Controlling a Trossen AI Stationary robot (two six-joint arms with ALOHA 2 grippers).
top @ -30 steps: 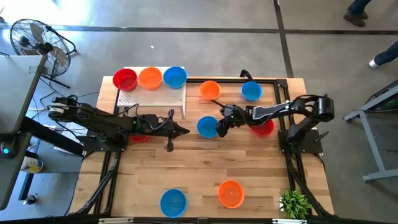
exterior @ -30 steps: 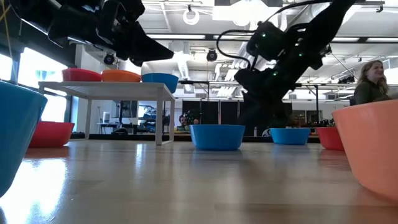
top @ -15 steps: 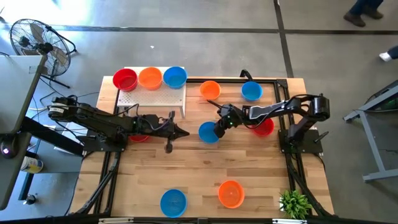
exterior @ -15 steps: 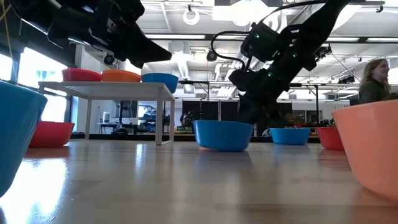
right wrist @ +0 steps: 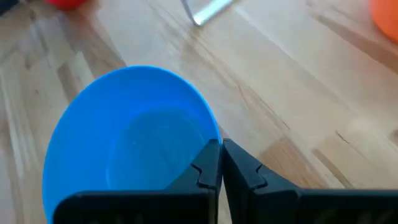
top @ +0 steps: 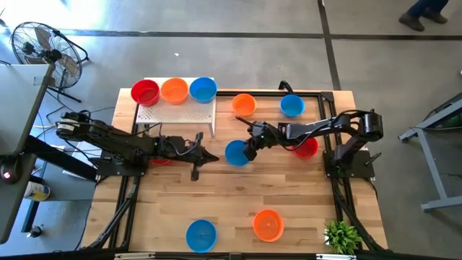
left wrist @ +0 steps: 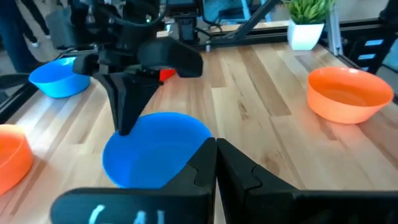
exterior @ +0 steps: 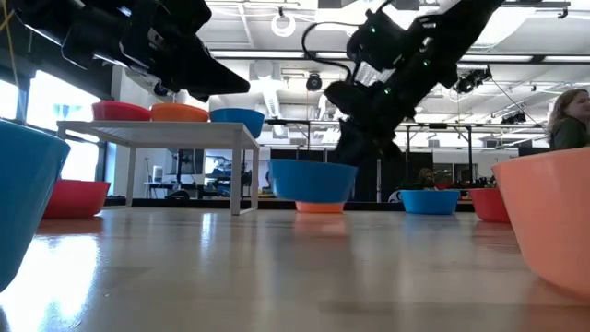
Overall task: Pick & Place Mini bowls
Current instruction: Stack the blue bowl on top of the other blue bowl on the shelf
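While the right arm reaches from its base at the table's right edge toward the middle, its right gripper (top: 247, 152) is pinched shut on the rim of a small round blue plastic bowl (top: 236, 152), one finger inside the bowl and one outside, as the right wrist view shows. In the low view this held blue bowl (exterior: 312, 180) hangs clear of the wooden tabletop (exterior: 277, 267), its base above the boards. The left arm stretches in from the table's left side, and the left gripper (top: 214, 155) hovers just beside the held bowl with its fingers pressed together on nothing.

Three more small plastic bowls, a red one (top: 145, 92), an orange one (top: 174, 90) and a blue one (top: 203, 89), sit in a row on the white perforated board (top: 180, 111), a raised stand at the table's far left. An orange bowl (top: 244, 105) and a blue bowl (top: 291, 105) rest near the far edge, a red bowl (top: 307, 148) lies under the right arm, and another red one (top: 160, 159) shows partly beneath the left arm. A blue bowl (top: 201, 235) and an orange bowl (top: 268, 224) stand near the front edge, beside a small green potted plant (top: 342, 236). A floor fan (top: 43, 45) stands beyond the table on the grey concrete floor.
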